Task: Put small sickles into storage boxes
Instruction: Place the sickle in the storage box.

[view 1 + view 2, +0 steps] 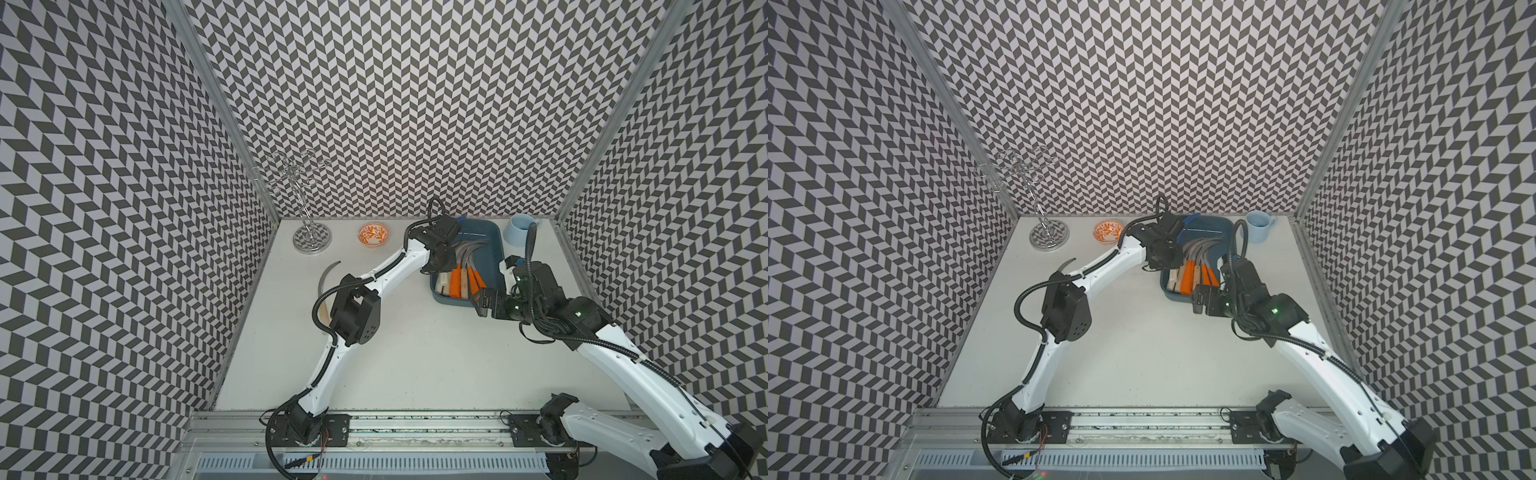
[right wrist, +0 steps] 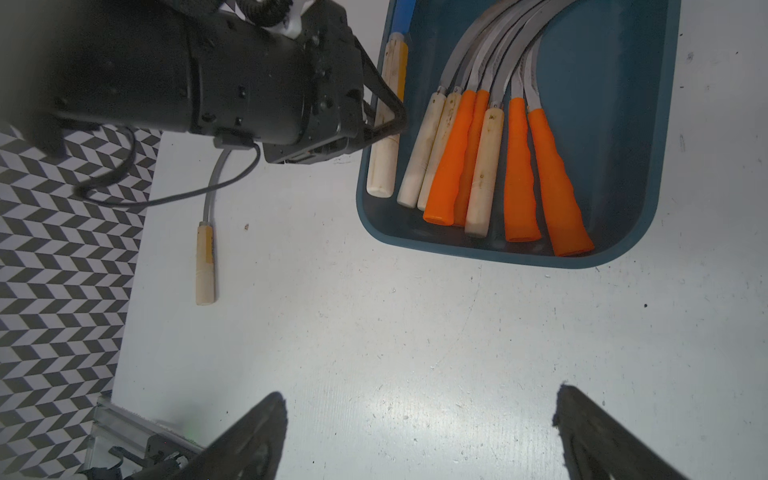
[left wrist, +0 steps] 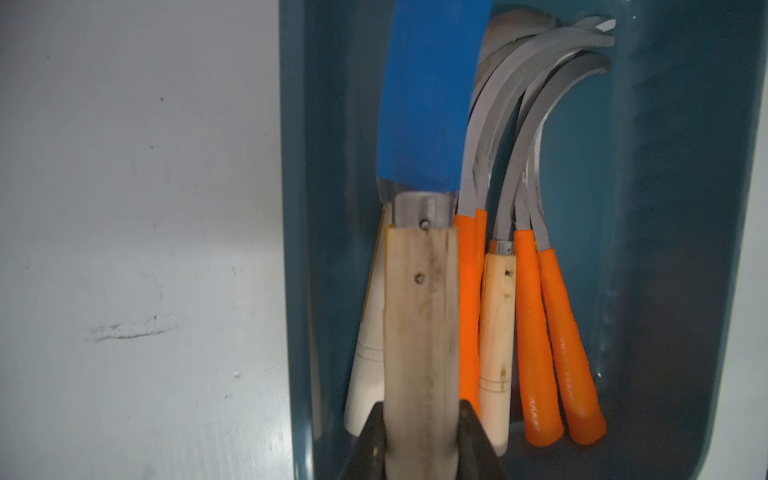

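The left jaws are clamped on the pale wooden handle of the blue-bladed sickle (image 3: 419,311). Gripping the handle probably keeps them off the edge and lets the blade line up with the rest. The sickle hangs along one long wall of the storage tray (image 3: 673,208); whether it touches the floor I cannot tell. Seven other sickles (image 2: 449,158) lie fanned inside the tray, handles together. The right jaws stand wide and empty over the table (image 2: 415,353) just off the tray's handle end, likely waiting. One wooden-handled sickle (image 2: 205,266) lies well apart from the tray.
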